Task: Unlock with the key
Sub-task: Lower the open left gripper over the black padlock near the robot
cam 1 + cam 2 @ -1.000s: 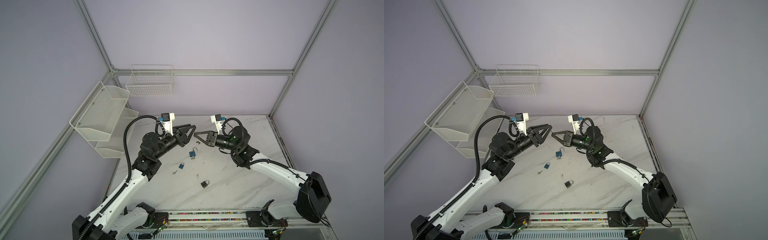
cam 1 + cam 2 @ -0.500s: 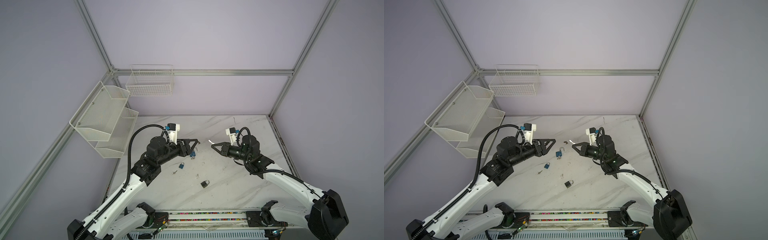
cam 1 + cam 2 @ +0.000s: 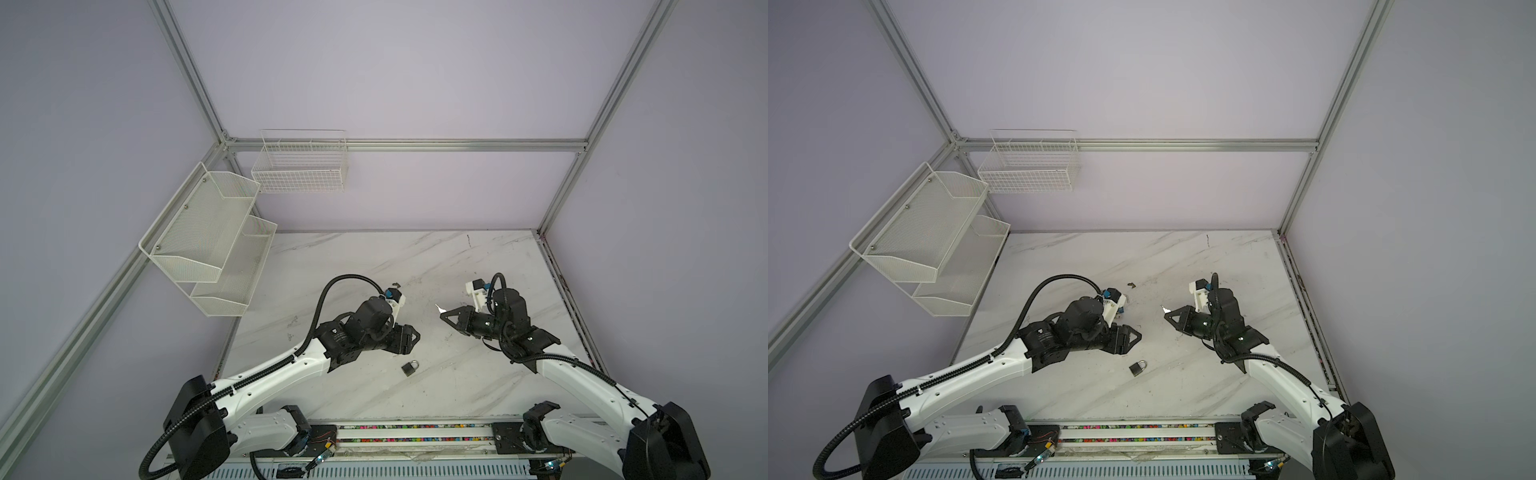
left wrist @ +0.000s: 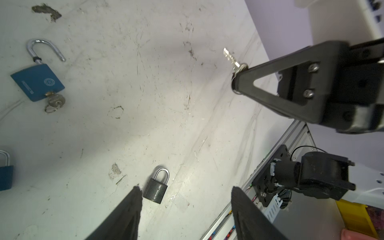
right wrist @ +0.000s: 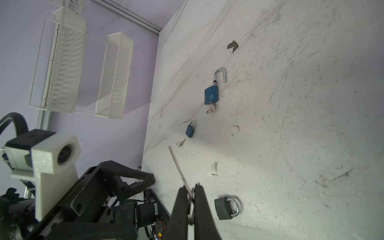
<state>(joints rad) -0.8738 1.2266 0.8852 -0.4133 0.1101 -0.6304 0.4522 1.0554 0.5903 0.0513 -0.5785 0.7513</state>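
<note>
Clamping silver key (image 4: 233,61) between right gripper (image 5: 191,188) fingers; holding left gripper (image 4: 185,190) fingers apart near black padlock (image 4: 155,190).

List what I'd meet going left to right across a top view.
Two-tier mesh shelf → wire basket → black padlock → key, pinched in the shut right gripper. The open left gripper overlaps the padlock's position, so it is left out.

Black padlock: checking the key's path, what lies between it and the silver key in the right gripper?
Left wrist view: only bare, scuffed white marble tabletop between the black padlock and the silver key in the right gripper.
</note>
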